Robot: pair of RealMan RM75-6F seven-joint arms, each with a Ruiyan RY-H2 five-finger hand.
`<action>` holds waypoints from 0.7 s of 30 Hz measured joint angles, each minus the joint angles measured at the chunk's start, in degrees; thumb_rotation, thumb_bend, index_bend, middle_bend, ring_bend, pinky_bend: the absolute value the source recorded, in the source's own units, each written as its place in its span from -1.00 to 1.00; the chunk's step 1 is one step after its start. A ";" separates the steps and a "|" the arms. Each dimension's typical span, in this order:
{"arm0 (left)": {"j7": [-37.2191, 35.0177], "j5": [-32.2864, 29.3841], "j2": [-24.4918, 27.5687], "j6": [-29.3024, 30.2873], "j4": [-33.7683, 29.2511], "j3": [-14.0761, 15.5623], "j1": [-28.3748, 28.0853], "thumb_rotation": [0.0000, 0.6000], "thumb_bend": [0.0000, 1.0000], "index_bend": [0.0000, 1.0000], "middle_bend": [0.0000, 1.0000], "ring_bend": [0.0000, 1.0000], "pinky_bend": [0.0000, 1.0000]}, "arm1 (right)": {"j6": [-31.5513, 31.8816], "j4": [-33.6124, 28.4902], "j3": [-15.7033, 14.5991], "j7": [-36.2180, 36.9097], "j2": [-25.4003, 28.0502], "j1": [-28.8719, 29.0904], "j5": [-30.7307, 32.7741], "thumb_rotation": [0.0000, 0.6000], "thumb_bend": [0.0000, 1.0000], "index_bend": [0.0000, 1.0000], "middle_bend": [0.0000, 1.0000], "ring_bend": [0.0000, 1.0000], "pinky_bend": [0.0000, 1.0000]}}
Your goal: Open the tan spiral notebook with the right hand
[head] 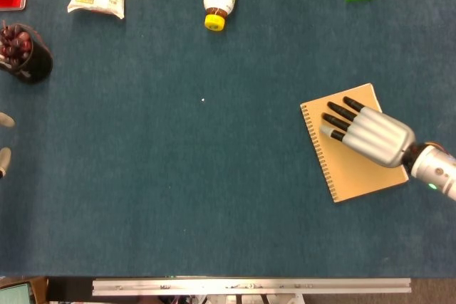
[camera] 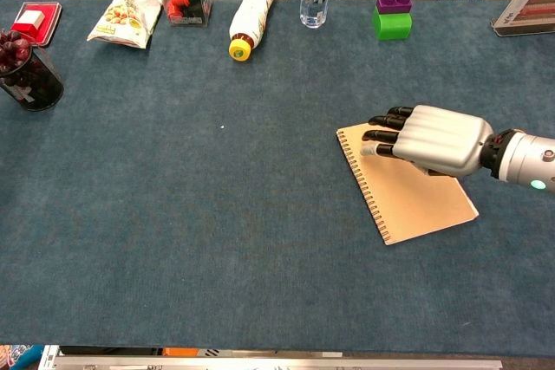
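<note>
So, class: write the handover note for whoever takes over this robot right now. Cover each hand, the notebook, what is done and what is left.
Right hand: lies over the closed tan notebook, fingers apart and pointing toward the spiral edge, holding nothing.
Left hand: only fingertips show at the left edge of the head view; state unclear.
Notebook: flat on the blue table, cover shut, spiral along its left side.
Done: right hand brought over the cover.
Left: catch the cover edge and turn it open.
</note>
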 measured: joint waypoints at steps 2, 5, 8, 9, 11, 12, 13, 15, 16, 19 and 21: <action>0.10 0.02 -0.07 0.00 0.01 0.04 0.01 1.00 -0.36 -0.25 -0.78 -0.67 -0.48 | 0.24 -0.24 0.40 0.02 0.03 -0.19 0.19 1.00 1.00 -0.66 -0.69 -0.86 -0.67; 0.21 -0.06 -0.12 -0.06 0.06 0.03 -0.01 1.00 -0.36 -0.25 -0.78 -0.67 -0.48 | 0.34 0.08 0.86 0.34 -0.82 -0.19 0.20 1.00 1.00 -0.66 -0.69 -0.86 -0.67; 0.24 -0.15 -0.15 -0.19 0.19 0.02 -0.05 1.00 -0.36 -0.25 -0.78 -0.67 -0.48 | 0.29 1.17 1.28 0.81 -2.34 -0.15 0.21 1.00 1.00 -0.66 -0.69 -0.86 -0.67; 0.19 -0.18 -0.15 -0.19 0.21 0.01 -0.05 1.00 -0.36 -0.25 -0.78 -0.67 -0.48 | 0.27 1.64 1.41 0.97 -2.88 -0.15 0.21 1.00 1.00 -0.66 -0.69 -0.86 -0.67; 0.00 -0.28 -0.10 -0.17 0.21 -0.05 -0.02 1.00 -0.36 -0.25 -0.78 -0.67 -0.48 | 0.30 2.89 1.71 1.47 -4.26 -0.17 0.24 1.00 1.00 -0.66 -0.69 -0.86 -0.67; -0.09 -0.32 -0.07 -0.17 0.20 -0.08 -0.01 1.00 -0.36 -0.25 -0.78 -0.67 -0.48 | 0.40 3.48 1.85 1.70 -4.88 -0.22 0.24 1.00 1.00 -0.66 -0.69 -0.86 -0.67; -0.18 -0.35 -0.04 -0.16 0.19 -0.11 -0.01 1.00 -0.36 -0.25 -0.78 -0.67 -0.48 | 0.58 4.08 1.97 1.95 -5.50 -0.28 0.22 1.00 1.00 -0.66 -0.69 -0.86 -0.67; -0.21 -0.33 0.02 -0.15 0.10 -0.11 -0.01 1.00 -0.36 -0.25 -0.78 -0.67 -0.48 | 1.06 5.51 2.18 2.60 -6.77 -0.44 0.10 1.00 1.00 -0.66 -0.69 -0.86 -0.67; -0.22 -0.32 0.03 -0.19 0.10 -0.10 -0.02 1.00 -0.36 -0.25 -0.78 -0.67 -0.48 | 1.25 6.10 2.26 2.86 -7.26 -0.50 0.03 1.00 1.00 -0.66 -0.69 -0.86 -0.67; -0.18 -0.24 0.04 -0.26 0.07 -0.04 -0.05 1.00 -0.36 -0.25 -0.78 -0.67 -0.48 | 1.72 7.76 2.54 3.82 -8.57 -0.64 -0.07 1.00 1.00 -0.66 -0.69 -0.86 -0.67; -0.18 -0.22 0.04 -0.24 0.08 -0.03 -0.04 1.00 -0.36 -0.25 -0.78 -0.67 -0.48 | 1.95 8.46 2.81 4.60 -9.13 -0.67 0.00 1.00 1.00 -0.66 -0.69 -0.86 -0.67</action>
